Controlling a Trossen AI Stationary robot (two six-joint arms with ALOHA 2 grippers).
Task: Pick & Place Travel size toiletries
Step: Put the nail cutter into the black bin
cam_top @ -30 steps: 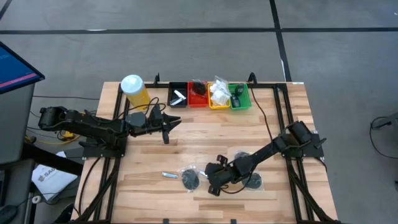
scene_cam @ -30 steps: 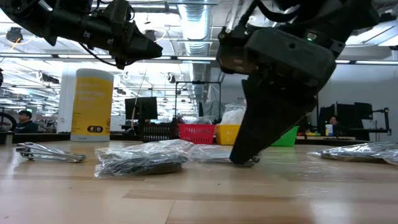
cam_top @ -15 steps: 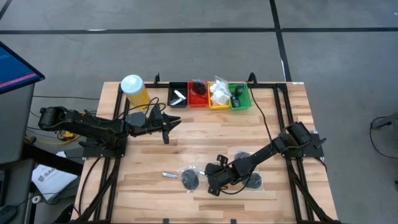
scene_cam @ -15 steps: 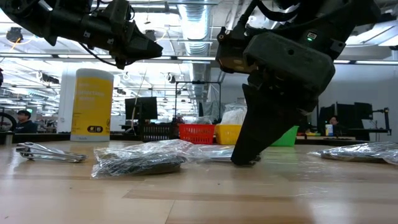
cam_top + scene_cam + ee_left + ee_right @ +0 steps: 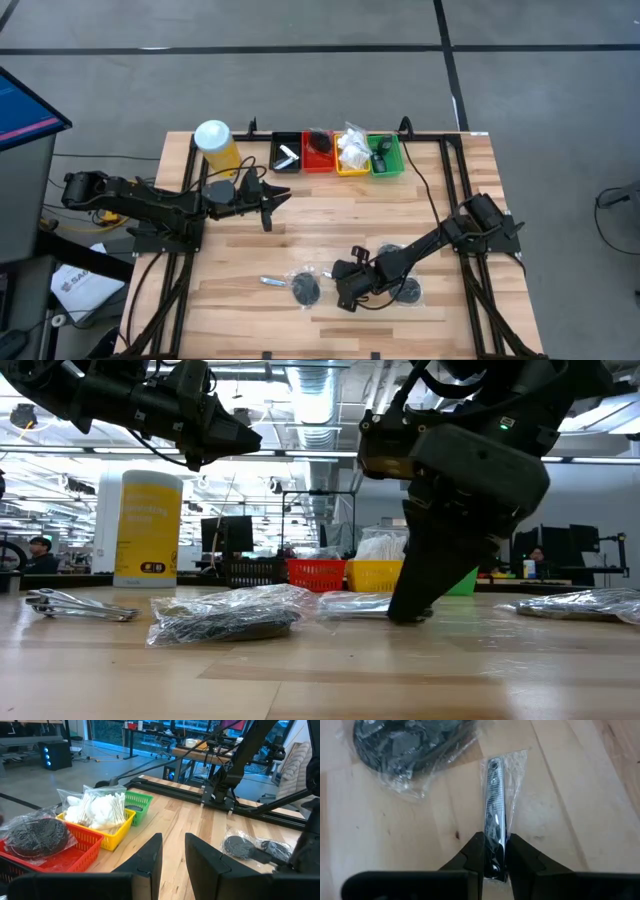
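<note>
Partway: silver nail clipper pinched, several items left to sort

Already some toiletries sit in the trays [image 5: 338,167] at the tabletop's [image 5: 330,225] far edge: a silver piece in the black one, a dark disc in the red, white sachets in the yellow. Left on the near part are a wrapped black disc [image 5: 305,288], another silver nail clipper and bagged dark items [image 5: 407,291]. The right tool [image 5: 492,864] has its fingers closed on a thin wrapped silver nail clipper lying on the wood. The left tool [image 5: 172,851] hovers near the yellow canister [image 5: 217,147], fingers slightly apart, holding nothing. Compared with a second ago, the right tool has shifted slightly and closed; nothing else has moved.
</note>
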